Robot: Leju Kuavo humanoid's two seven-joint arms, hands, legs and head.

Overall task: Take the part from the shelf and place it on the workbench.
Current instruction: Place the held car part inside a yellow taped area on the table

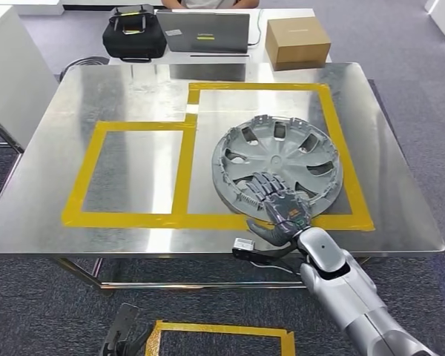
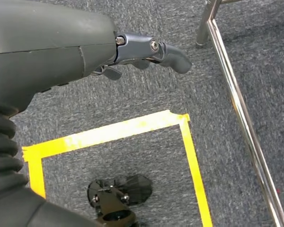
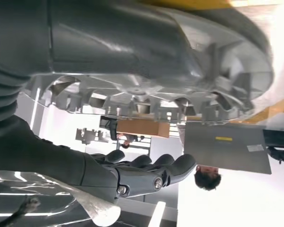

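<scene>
The right hand (image 1: 279,209) was laid with its fingers over the near rim of the wheel cover (image 1: 277,165), thumb below the edge, so the cover appeared to be held at its six o'clock point. The cover lay nearly flat on the steel workbench (image 1: 125,96), inside the right taped rectangle (image 1: 343,159), extending toward twelve o'clock from the hand. The left hand (image 2: 147,52) was hung over the carpet, fingers loosely extended, nothing held.

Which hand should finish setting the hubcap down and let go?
Right. The right hand lies on the near rim of the hubcap, already on the workbench inside the yellow tape. The left hand hangs low over the carpet.
</scene>
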